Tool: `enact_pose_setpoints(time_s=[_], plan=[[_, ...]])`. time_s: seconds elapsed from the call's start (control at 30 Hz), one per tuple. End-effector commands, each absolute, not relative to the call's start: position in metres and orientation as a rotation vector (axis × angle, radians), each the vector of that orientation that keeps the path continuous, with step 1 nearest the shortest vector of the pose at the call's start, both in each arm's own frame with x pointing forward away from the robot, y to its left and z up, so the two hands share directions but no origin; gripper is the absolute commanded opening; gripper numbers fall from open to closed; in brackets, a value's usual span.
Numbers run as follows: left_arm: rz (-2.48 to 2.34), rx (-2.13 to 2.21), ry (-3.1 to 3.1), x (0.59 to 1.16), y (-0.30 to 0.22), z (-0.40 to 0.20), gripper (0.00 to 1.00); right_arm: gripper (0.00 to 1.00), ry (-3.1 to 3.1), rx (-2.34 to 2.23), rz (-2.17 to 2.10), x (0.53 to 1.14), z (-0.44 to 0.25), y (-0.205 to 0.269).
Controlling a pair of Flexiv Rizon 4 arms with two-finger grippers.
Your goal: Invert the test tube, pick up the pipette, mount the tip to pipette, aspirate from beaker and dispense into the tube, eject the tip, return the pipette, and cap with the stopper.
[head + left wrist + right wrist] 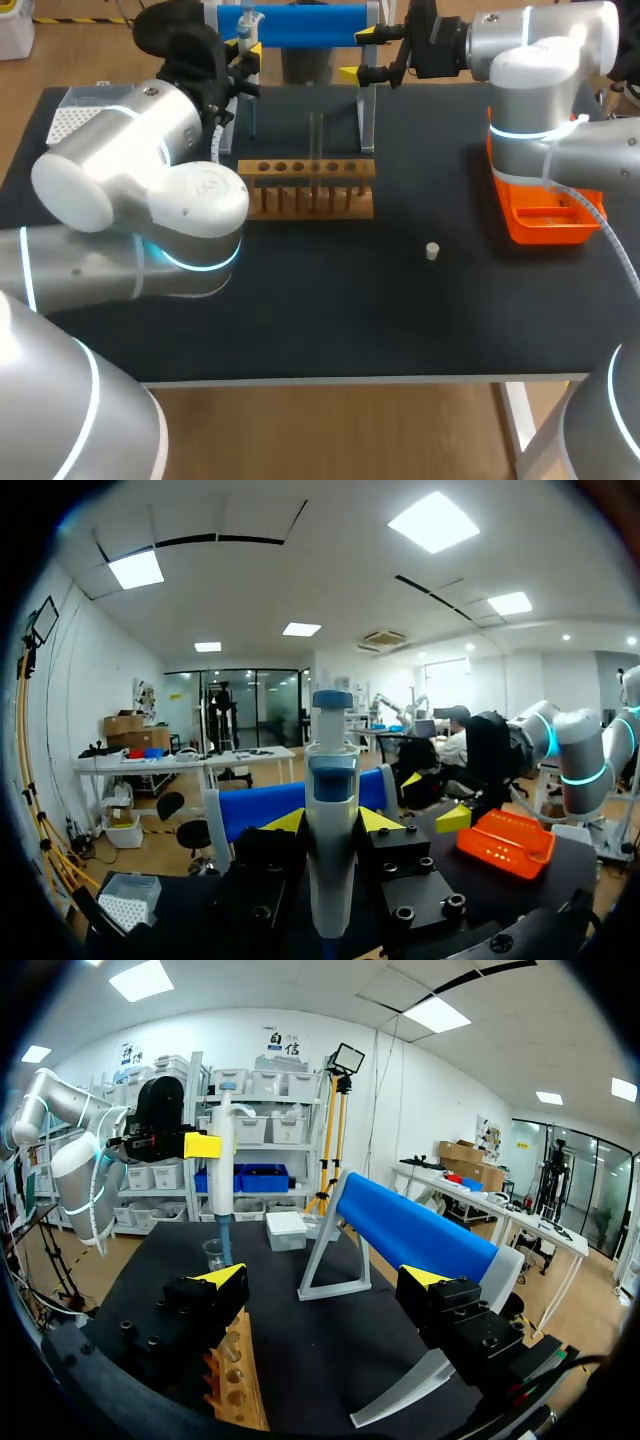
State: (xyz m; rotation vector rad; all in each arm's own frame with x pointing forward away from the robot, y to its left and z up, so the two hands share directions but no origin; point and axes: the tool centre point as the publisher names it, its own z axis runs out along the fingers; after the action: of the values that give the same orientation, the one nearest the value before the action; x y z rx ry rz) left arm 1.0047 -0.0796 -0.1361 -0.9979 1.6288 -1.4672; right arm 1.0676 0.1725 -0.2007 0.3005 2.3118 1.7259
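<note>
Beyond wooden rack (310, 186), slim white pipette (331, 820) tight in left jaws; right jaws apart.

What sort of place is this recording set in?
Probably a chemistry-style lab bench set up for robot practice: a wooden test tube rack stands on the black table, the left gripper holds a pipette, and a small clear beaker stands on the table too.

Black table (330, 320): wooden rack (310, 190), white stopper (432, 251), orange tray (545, 225), tip box (75, 118).
</note>
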Motion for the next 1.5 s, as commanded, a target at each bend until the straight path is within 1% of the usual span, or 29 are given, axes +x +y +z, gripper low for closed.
enact_pose_setpoints(time_s=[0.03, 1.5], plan=[[-1.390, -1.057, 1.655, 1.014, -0.085, -0.133, 0.00, 1.00, 2.311, 0.303, 1.722, 1.066, -0.200, 0.172], [-1.223, -1.288, 1.642, 1.104, -0.066, -0.159, 0.00, 1.00, 2.311, 0.303, 1.722, 1.066, -0.200, 0.172]])
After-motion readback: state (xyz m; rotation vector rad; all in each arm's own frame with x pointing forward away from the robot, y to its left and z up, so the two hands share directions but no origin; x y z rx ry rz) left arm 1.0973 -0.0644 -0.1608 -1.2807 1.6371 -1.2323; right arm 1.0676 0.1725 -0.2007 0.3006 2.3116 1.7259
